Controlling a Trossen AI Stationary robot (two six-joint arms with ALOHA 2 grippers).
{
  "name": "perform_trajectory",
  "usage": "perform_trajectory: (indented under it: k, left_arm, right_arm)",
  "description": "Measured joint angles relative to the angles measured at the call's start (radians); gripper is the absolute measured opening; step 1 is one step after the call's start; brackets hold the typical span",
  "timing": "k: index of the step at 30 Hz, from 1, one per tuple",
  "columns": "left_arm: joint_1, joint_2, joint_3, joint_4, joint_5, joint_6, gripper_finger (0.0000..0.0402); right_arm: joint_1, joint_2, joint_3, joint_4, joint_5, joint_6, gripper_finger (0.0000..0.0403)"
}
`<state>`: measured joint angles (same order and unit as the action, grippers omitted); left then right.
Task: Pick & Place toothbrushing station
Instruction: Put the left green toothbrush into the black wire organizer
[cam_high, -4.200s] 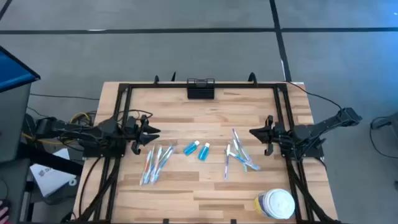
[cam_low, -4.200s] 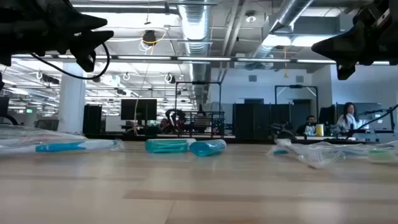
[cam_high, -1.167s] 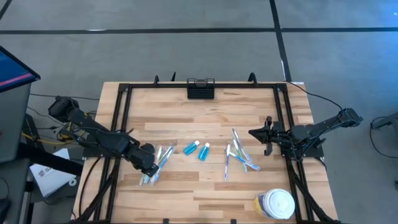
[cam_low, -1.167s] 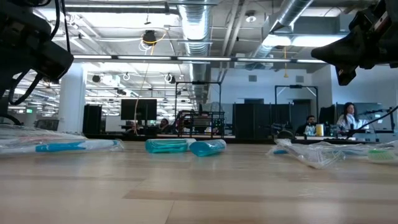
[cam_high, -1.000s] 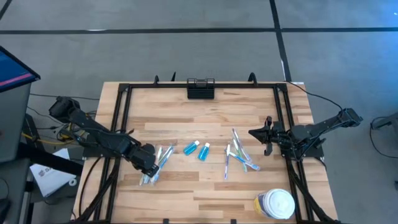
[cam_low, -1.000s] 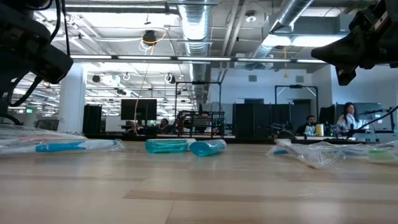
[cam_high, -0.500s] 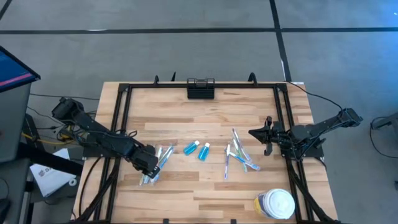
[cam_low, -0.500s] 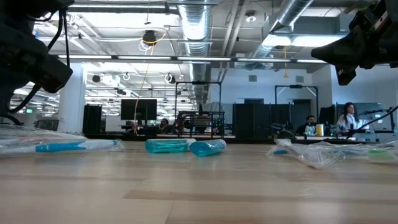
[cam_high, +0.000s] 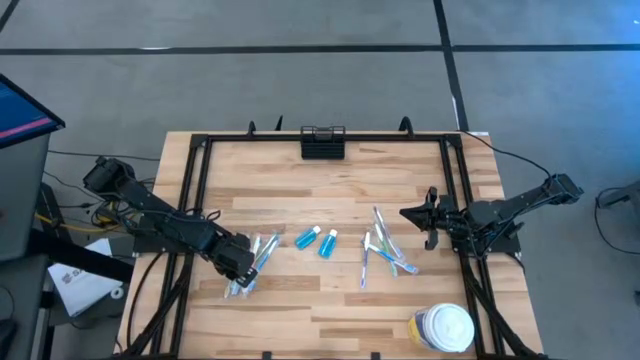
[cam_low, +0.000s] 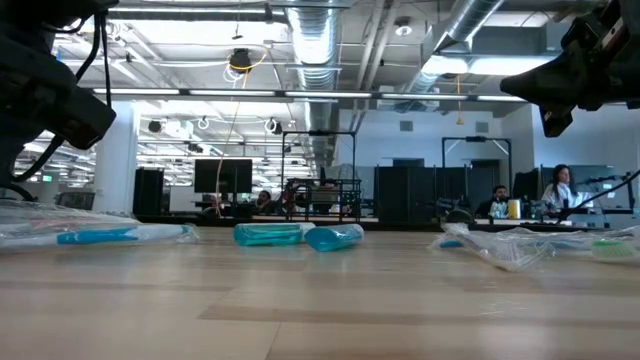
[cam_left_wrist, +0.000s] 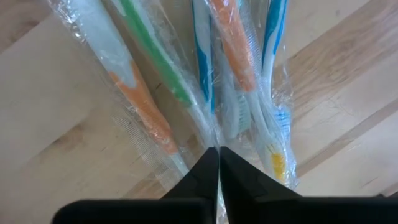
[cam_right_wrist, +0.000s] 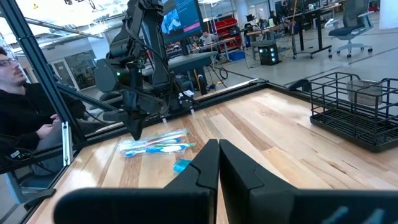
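Left end effector (cam_high: 238, 266), fingers together, rests on the wrapped toothbrushes (cam_high: 252, 262). The black holder (cam_high: 322, 143) sits well apart, at the desk's (cam_high: 400, 180) far edge.

arms (cam_high: 150, 215) — dark, jointed, cabled | fingers (cam_left_wrist: 199, 183) — black, tapered, matte

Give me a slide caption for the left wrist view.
Left end effector shut over a bundle of plastic-wrapped toothbrushes on the wooden table.
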<state>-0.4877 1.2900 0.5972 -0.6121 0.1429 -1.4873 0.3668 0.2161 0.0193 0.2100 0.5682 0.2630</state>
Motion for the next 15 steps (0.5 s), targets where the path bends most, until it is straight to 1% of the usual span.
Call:
perform_trajectory:
  k: [5,11,15]
  left_arm:
    - [0.000,0.000,0.003,-0.003,0.011,0.005,0.0001]
    - [0.001,-0.029,0.055,-0.003,0.030,0.025,0.0000]
    - [0.001,-0.078,0.099,-0.005,-0.007,0.066,0.0000]
  right_arm:
    - [0.000,0.000,0.000,0.000,0.000,0.000,0.0004]
    - [0.000,0.000,0.000,0.003,0.000,0.000,0.0004]
    - [0.000,0.000,0.000,0.009,0.000,0.000,0.0004]
